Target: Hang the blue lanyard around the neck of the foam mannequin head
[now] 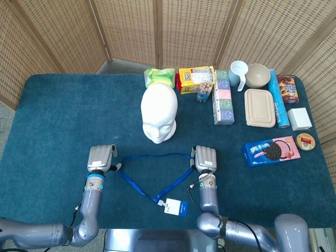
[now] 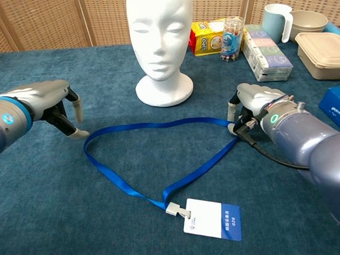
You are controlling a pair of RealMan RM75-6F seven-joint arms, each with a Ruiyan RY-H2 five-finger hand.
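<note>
The blue lanyard (image 2: 154,162) lies looped on the bench before the foam mannequin head (image 2: 158,35). The right hand (image 2: 253,101) pinches its right side; the left hand (image 2: 56,104), fingers apart, holds nothing. Lifting one-sided could collapse the loop
</note>
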